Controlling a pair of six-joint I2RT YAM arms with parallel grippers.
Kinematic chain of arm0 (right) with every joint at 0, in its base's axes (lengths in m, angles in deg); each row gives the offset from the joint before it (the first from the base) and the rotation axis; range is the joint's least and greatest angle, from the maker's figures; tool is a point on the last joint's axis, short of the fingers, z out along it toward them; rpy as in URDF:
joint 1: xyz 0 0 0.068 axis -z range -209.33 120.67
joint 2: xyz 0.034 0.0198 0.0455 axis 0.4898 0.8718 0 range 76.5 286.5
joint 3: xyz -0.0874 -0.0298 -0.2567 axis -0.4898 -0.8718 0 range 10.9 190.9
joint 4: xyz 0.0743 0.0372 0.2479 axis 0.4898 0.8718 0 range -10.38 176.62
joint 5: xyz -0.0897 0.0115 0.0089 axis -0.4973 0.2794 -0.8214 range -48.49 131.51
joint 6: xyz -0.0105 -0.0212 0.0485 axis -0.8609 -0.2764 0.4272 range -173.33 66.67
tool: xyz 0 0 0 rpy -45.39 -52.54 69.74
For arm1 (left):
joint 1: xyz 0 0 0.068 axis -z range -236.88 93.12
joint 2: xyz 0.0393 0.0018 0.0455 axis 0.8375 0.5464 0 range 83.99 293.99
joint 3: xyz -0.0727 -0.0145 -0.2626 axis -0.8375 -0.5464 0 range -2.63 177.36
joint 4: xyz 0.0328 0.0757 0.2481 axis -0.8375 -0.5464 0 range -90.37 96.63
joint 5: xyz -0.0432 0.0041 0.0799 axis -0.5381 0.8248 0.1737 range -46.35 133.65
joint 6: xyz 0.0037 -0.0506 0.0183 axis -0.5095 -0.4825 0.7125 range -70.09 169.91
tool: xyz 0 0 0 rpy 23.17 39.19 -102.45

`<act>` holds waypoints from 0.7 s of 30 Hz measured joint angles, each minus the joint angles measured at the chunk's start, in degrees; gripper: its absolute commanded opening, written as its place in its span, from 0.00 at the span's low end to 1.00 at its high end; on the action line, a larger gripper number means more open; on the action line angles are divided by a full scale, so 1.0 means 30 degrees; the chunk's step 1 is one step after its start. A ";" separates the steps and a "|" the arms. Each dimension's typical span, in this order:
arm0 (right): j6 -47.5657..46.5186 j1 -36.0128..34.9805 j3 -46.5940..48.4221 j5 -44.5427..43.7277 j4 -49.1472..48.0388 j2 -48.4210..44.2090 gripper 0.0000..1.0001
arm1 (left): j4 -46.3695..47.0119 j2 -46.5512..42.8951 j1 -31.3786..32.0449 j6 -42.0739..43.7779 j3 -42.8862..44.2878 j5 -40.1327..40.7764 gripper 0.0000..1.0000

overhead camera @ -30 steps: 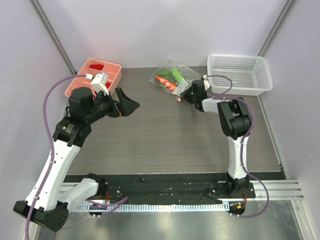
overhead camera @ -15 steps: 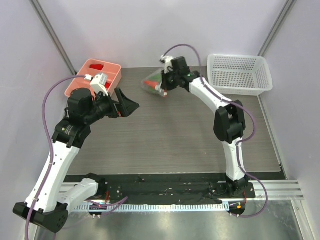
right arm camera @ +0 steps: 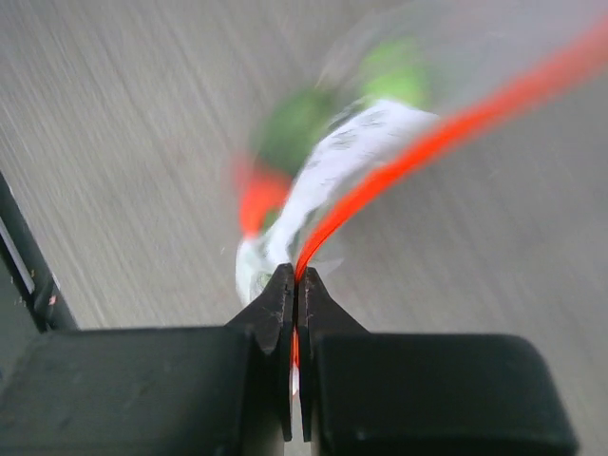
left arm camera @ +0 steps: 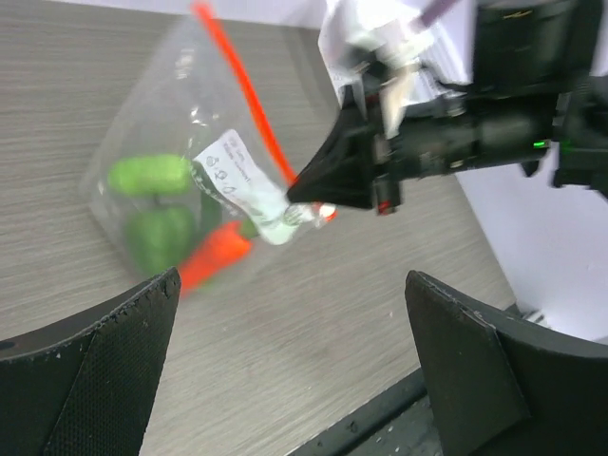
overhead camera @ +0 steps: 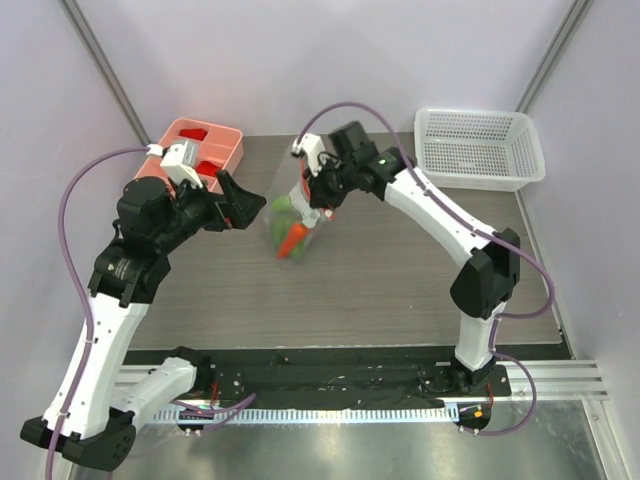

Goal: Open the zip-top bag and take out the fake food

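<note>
The clear zip-top bag [overhead camera: 288, 225] hangs above the table middle, held by its orange-red zip strip [right arm camera: 446, 128]. My right gripper [overhead camera: 322, 207] is shut on that strip, jaws pinched together [right arm camera: 296, 277]. Inside the bag I see green pieces [left arm camera: 152, 176] and an orange-red carrot-like piece [left arm camera: 214, 252]; they also show blurred in the right wrist view [right arm camera: 294, 123]. My left gripper [overhead camera: 245, 205] is open and empty, just left of the bag, its fingers [left arm camera: 104, 351] wide apart below it in the left wrist view.
A pink tray [overhead camera: 232, 140] with small red blocks stands at the back left, behind my left arm. A white mesh basket [overhead camera: 480, 148] stands at the back right. A black strip runs along the table's near edge [overhead camera: 350, 360].
My right gripper has carried the bag from the back of the table leftward and forward, lifting it so it hangs. My left gripper has shifted slightly up and left.
</note>
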 measured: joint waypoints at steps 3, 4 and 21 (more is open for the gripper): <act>-0.0255 0.0342 0.1698 0.0291 0.0080 -0.0481 0.01 | 0.0576 -0.0503 0.0000 -0.0634 -0.0372 0.0561 1.00; -0.0408 0.0408 0.2521 0.0503 0.0197 -0.0430 0.01 | 0.0736 -0.0765 0.0000 -0.0838 -0.0532 0.0772 1.00; -0.3257 0.0379 0.5129 0.2404 0.4065 0.2120 0.01 | 0.0087 0.4306 -0.0022 0.3169 0.0998 -0.3060 0.79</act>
